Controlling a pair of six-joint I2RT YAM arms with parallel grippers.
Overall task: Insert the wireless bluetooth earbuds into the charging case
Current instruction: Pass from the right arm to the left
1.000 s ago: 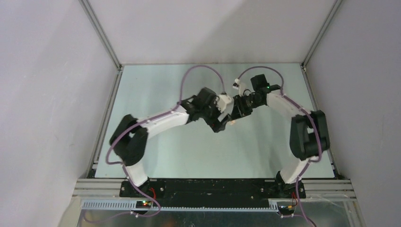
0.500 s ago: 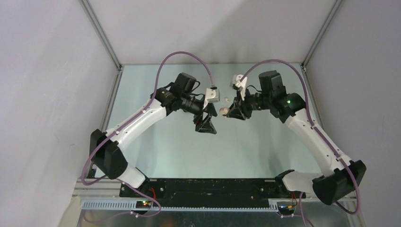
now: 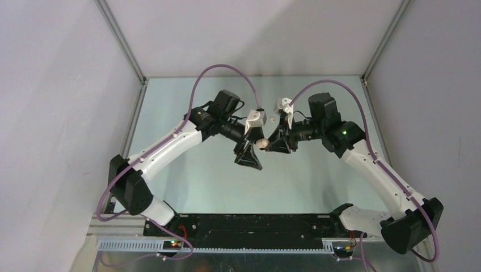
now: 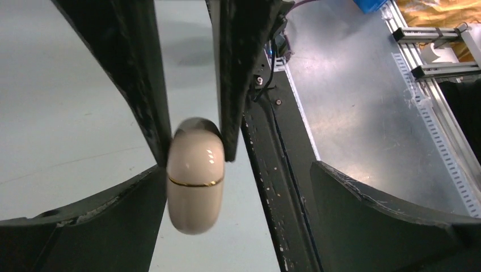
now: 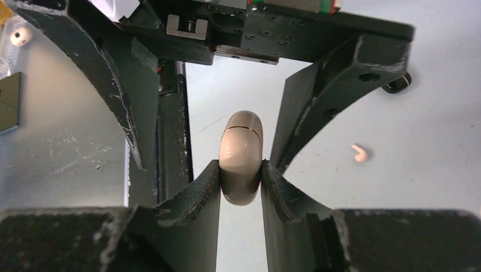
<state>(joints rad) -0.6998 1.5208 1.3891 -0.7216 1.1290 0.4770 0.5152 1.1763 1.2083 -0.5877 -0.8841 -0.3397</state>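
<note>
My right gripper (image 5: 241, 170) is shut on a pale beige pebble-shaped charging case (image 5: 241, 156). The case is closed, with a thin gold seam, and is held above the table. It also shows in the top view (image 3: 261, 143) and in the left wrist view (image 4: 194, 181). My left gripper (image 4: 235, 170) is open. Its fingers stand wide on either side of the case without touching it. One beige-white earbud (image 5: 358, 152) lies on the table beside the grippers. It appears in the top view (image 3: 273, 119) as a small pale dot. No other earbud shows.
The black base rail (image 4: 272, 170) and a grey metal tray (image 4: 363, 113) run along the near edge. Aluminium frame bars (image 3: 134, 119) border the pale green table (image 3: 317, 170). A small white round thing (image 5: 20, 37) lies off the table.
My right gripper has carried the case up and to the left, towards the left gripper. My left gripper has shifted so that its open fingers now flank the case.
</note>
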